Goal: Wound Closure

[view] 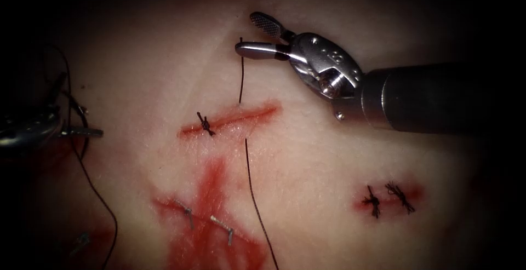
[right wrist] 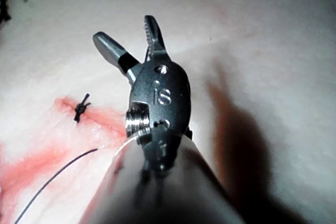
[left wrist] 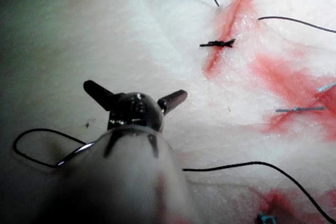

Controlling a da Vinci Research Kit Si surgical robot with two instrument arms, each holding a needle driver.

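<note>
Black thread (view: 241,73) hangs beside the open right end effector (view: 247,35).

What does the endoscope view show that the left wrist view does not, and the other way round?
Endoscope view: the right tool, jaws open, holding nothing, a thread end beside it; two knots right of the cut. Left wrist view: the left tool, jaws open, empty; probably the needle, on the tissue. Both: the cut with one knot.

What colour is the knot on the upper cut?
Black knot on the red cut; left wrist view.
</note>
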